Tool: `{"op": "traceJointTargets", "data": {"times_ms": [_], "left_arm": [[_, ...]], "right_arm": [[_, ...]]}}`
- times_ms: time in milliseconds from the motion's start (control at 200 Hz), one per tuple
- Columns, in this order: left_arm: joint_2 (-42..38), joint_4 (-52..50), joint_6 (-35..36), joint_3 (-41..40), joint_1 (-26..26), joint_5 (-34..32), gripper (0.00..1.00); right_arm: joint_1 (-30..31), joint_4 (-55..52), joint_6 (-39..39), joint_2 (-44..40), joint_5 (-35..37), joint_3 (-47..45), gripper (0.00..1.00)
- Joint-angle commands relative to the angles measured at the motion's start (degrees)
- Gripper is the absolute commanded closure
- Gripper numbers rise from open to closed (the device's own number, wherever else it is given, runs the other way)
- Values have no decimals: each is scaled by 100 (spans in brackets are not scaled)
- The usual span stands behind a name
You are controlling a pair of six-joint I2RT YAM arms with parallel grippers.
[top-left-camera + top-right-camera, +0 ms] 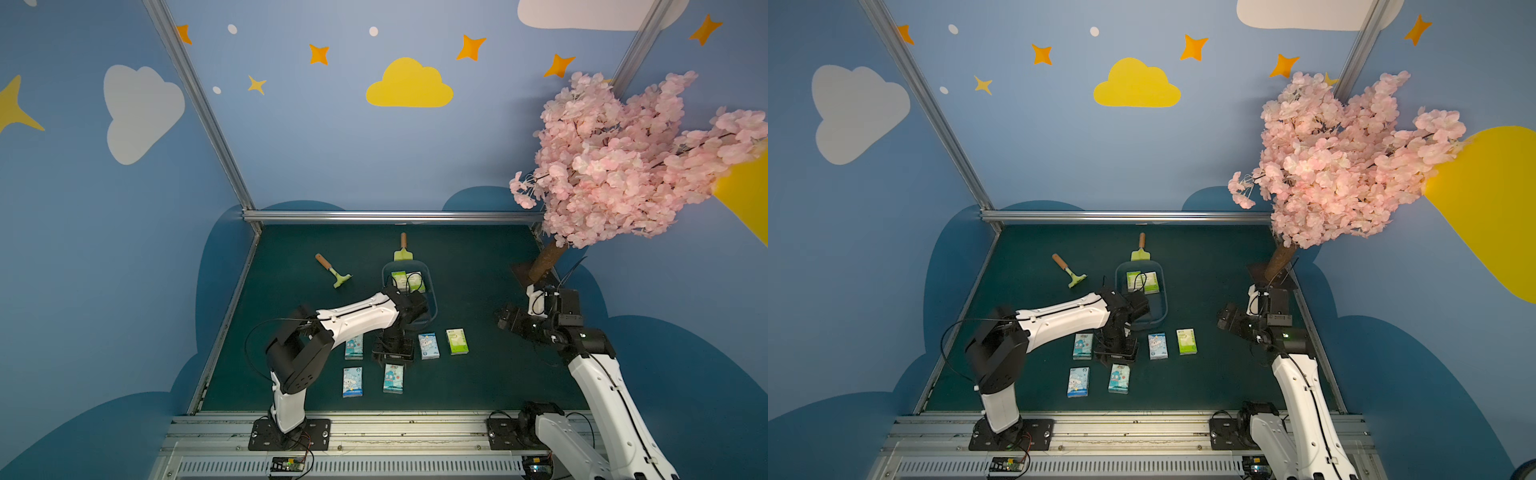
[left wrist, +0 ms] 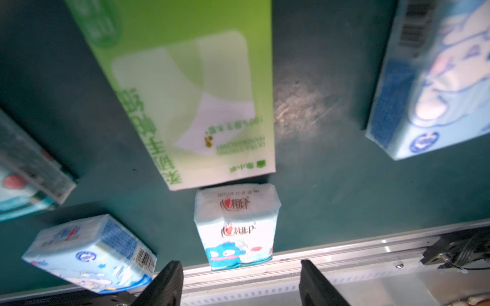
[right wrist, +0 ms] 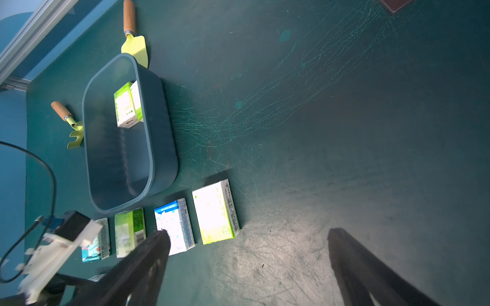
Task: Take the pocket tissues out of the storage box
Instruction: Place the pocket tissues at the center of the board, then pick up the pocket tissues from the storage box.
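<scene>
The dark blue storage box (image 1: 432, 296) (image 1: 1165, 300) (image 3: 165, 148) lies mid-mat with two green pocket tissues (image 1: 409, 281) (image 1: 1144, 282) (image 3: 126, 106) at its far end. Several packets lie on the mat in front of it: blue ones (image 1: 353, 347) (image 1: 429, 345) (image 1: 393, 378) and a green one (image 1: 457, 341). My left gripper (image 1: 392, 352) (image 2: 238, 278) points down in front of the box, open, with nothing between its fingers. A green packet (image 2: 185, 92) (image 3: 130, 231) lies flat on the mat just under it. My right gripper (image 1: 505, 320) (image 3: 248, 235) hovers open over bare mat at the right.
A yellow-green toy trowel (image 1: 402, 249) lies behind the box and a toy rake (image 1: 334, 272) lies to its left. A pink blossom tree (image 1: 623, 158) overhangs the far right corner, its trunk (image 1: 544, 262) behind the right arm. An aluminium rail (image 1: 374, 419) bounds the front edge.
</scene>
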Motion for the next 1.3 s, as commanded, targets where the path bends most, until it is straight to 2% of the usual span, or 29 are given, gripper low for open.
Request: {"op": "traceJointTargets", "data": {"times_ms": [0,275,521,641,906,1116,1297], "left_arm": [[-410,-485,0,282,34,-294,27],[-1154,-726,151,803,304,-857,22],[-1667,-244,290,778,941,-839,19],[-1844,231,421,548,1437,-432,19],[-2020,1663,562,-221,2587,927,21],[-1659,2129,669,-304,3154,1707,24],[-1208,2406,704,-295,3383,2096,28]], "right_arm": [[-34,-99,-40,-1,-7,148,2],[-23,-118,-112,22,-186,379,2],[166,-291,-88,336,-368,809,2],[481,-385,-35,568,-165,1028,2],[1464,-349,253,1383,336,1655,3],[2254,-382,283,2387,762,2412,3],[2753,-422,270,3361,977,3157,4]]}}
